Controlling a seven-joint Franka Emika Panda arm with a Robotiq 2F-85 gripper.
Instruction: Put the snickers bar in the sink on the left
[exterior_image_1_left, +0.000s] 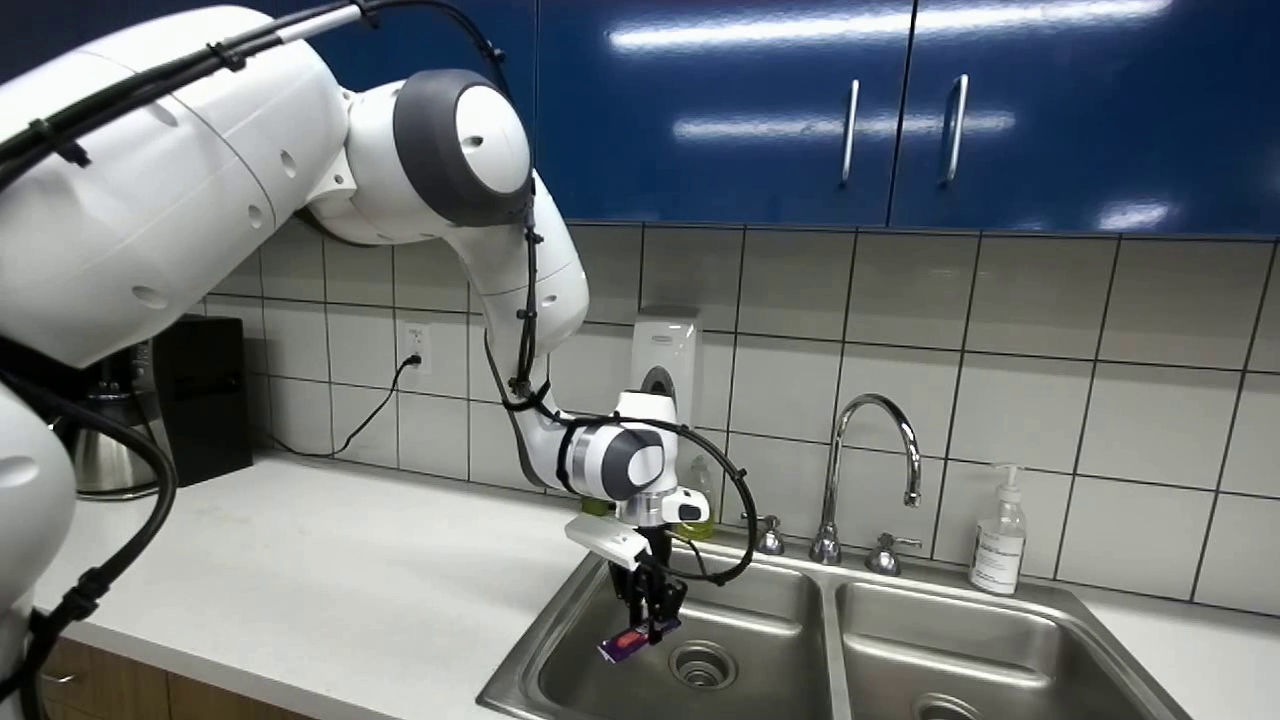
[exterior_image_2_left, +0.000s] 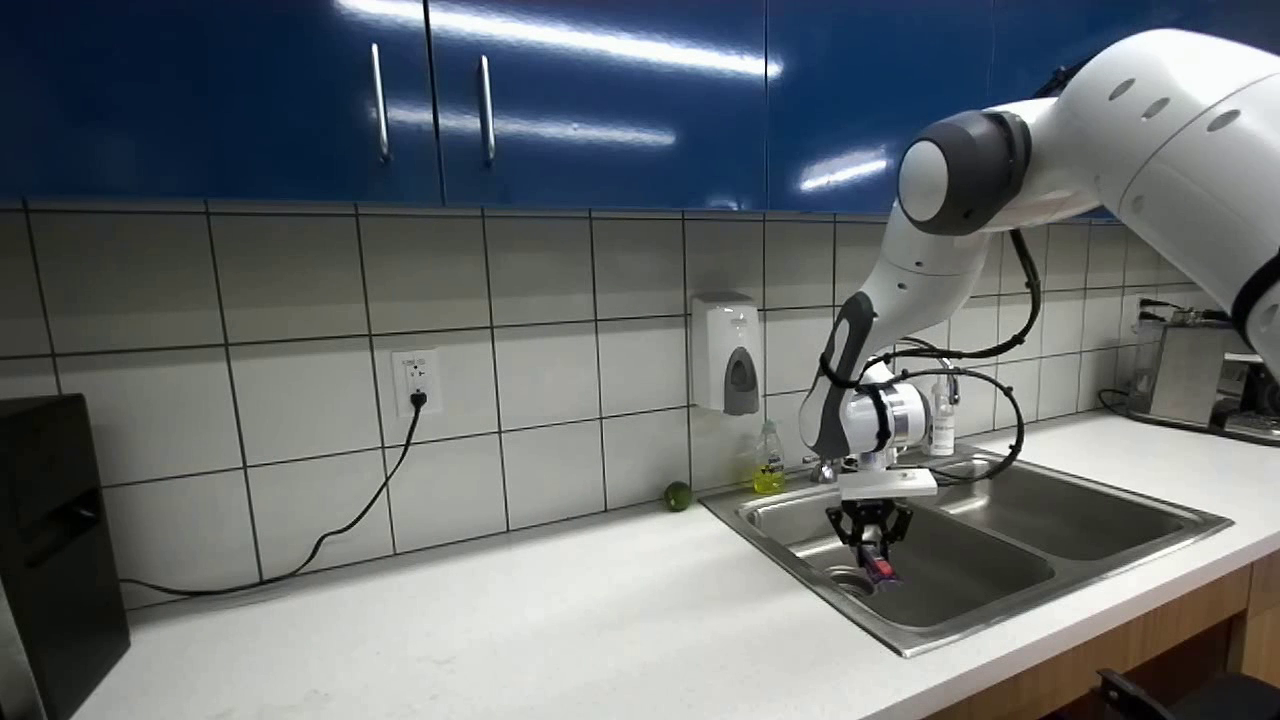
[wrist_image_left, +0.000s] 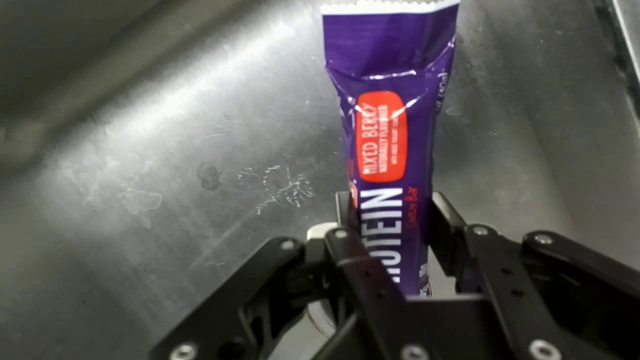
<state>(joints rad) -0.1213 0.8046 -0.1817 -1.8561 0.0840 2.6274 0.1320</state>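
Observation:
The bar is a purple protein bar with a red label, not visibly a snickers; it shows in both exterior views (exterior_image_1_left: 623, 644) (exterior_image_2_left: 881, 570) and in the wrist view (wrist_image_left: 385, 135). My gripper (exterior_image_1_left: 650, 622) is shut on its sides, also seen in an exterior view (exterior_image_2_left: 872, 540) and the wrist view (wrist_image_left: 392, 217). The bar's near end is partly hidden by the fingers. The gripper holds the bar over the left basin of the steel sink (exterior_image_1_left: 770, 640), close to the drain (exterior_image_1_left: 703, 664). How far the bar is above the basin floor is hard to tell.
The right basin (exterior_image_1_left: 950, 630) lies beyond a divider (exterior_image_1_left: 832, 640). A tall faucet (exterior_image_1_left: 832, 480) stands behind the sink. A pump bottle (exterior_image_1_left: 998, 545), a yellow soap bottle (exterior_image_2_left: 769, 465) and a green round fruit (exterior_image_2_left: 678, 496) stand along the wall. A wall dispenser (exterior_image_2_left: 727, 350) hangs above.

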